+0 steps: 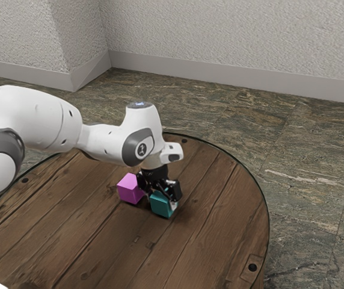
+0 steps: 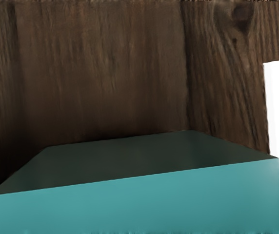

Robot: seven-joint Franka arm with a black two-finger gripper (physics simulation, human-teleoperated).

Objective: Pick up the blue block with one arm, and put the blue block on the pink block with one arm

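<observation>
Grasp step is judged in hand: the gripper (image 1: 165, 191) is held low over the blue block (image 1: 161, 206), just beside the pink block (image 1: 130, 189) on the table (image 1: 220, 241), its grip cannot be told, and a firm hold, then a lift, is called for

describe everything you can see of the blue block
The blue block is a plain teal-blue cube with flat, matte, unmarked faces and sharp edges. It appears to rest on the wooden table, close beside the pink block on the exterior view's right; whether they touch is unclear. The gripper is down at its top, and the wrist view shows it right under the hand.
</observation>
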